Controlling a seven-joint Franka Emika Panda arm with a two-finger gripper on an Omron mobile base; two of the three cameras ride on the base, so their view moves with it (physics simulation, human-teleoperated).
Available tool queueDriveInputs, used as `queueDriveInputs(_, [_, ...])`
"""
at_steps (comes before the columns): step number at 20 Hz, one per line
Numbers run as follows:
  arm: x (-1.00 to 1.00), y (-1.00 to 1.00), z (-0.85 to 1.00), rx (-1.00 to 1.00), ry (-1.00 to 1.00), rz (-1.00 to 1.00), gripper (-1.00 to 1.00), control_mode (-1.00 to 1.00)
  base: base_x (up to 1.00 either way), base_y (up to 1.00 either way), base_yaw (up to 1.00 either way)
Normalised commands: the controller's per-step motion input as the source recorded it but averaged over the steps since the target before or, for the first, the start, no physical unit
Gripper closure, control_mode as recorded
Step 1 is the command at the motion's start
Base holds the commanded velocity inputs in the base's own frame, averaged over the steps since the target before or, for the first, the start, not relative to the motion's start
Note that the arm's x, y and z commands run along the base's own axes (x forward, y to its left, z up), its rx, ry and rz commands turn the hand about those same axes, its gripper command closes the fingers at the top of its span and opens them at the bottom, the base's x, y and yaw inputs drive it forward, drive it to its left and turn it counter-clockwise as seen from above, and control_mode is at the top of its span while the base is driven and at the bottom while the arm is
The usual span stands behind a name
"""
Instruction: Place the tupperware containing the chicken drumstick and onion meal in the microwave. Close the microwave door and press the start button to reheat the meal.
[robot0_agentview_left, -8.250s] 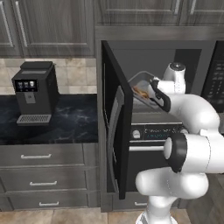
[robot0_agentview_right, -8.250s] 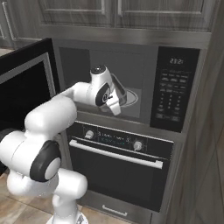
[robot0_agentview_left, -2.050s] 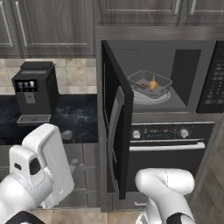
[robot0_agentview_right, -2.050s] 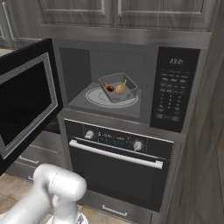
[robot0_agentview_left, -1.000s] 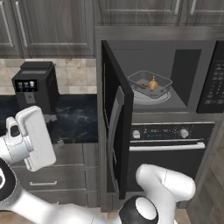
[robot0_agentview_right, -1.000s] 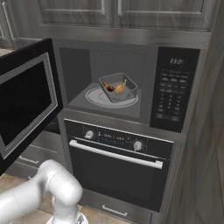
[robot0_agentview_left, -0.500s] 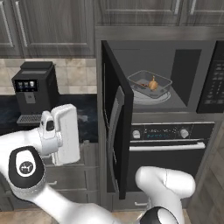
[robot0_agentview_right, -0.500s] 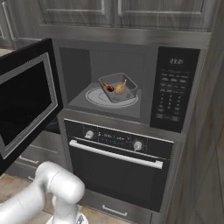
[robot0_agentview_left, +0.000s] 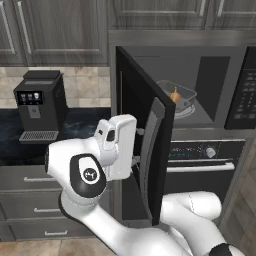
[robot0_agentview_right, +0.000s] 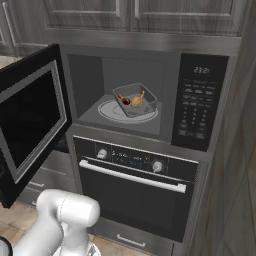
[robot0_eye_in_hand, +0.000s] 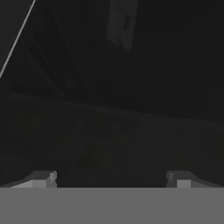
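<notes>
The microwave (robot0_agentview_right: 145, 100) is a wide black box with a matte grey cavity and a glossy keypad panel on its right. Its door (robot0_agentview_right: 30, 120), a broad slab of dark glass, stands swung out to the left. On the round white turntable sits the tupperware (robot0_agentview_right: 135, 100), a shallow see-through rectangle with rounded corners, long axis running back-left to front-right. Inside lie the orange-brown drumstick (robot0_agentview_right: 138, 99) and the onion (robot0_agentview_left: 175, 95). The pincer (robot0_eye_in_hand: 111, 178) is spread wide, holding nothing, facing dark glass.
</notes>
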Motion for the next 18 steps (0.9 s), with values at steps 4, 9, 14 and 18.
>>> queueDriveInputs(4, [0.0, -1.0, 0.0, 0.08, 0.0, 0.0, -1.0, -1.0, 0.0, 0.0, 0.0])
queueDriveInputs(9, [0.0, -1.0, 0.0, 0.06, 0.0, 0.0, -1.0, -1.0, 0.0, 0.0, 0.0])
queueDriveInputs(14, [0.04, -0.98, 0.0, 0.06, 0.0, 0.0, -1.0, -1.0, 0.0, 0.0, 0.0])
queueDriveInputs(18, [0.27, -0.88, 0.0, 0.03, 0.0, 0.0, -1.0, -1.0, 0.0, 0.0, 0.0])
